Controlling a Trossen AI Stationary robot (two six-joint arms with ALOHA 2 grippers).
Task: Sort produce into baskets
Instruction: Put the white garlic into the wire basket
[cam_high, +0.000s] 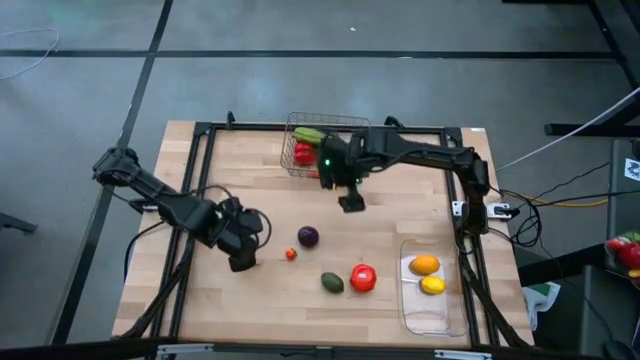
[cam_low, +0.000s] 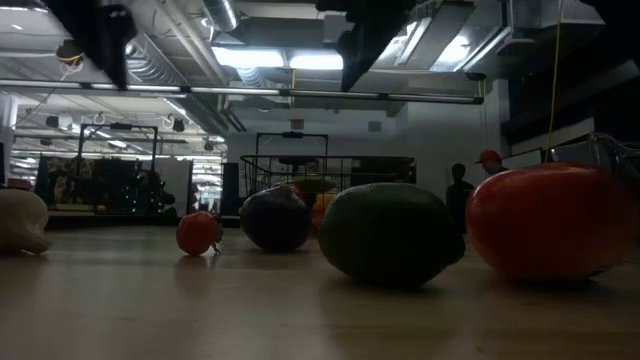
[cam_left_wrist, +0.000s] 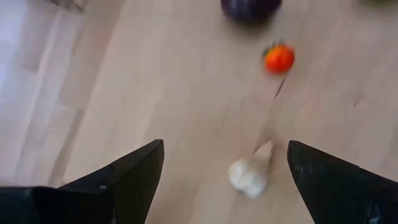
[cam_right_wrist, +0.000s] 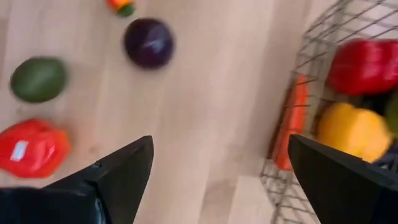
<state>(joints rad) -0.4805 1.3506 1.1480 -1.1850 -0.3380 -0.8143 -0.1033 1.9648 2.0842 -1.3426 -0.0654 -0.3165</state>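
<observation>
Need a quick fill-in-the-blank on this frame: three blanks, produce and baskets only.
1. The orange and the lemon lie in the clear ____ tray.
2. The pale garlic bulb lies between the open fingers of the ____ gripper.
3. The red pepper sits inside the ____ basket.

Missing words: plastic; left; wire

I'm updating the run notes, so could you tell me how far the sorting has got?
Partly done: the wire basket holds several pieces and the clear tray two. Both the left gripper and right gripper are open and empty. Five pieces remain loose, including the garlic.
</observation>
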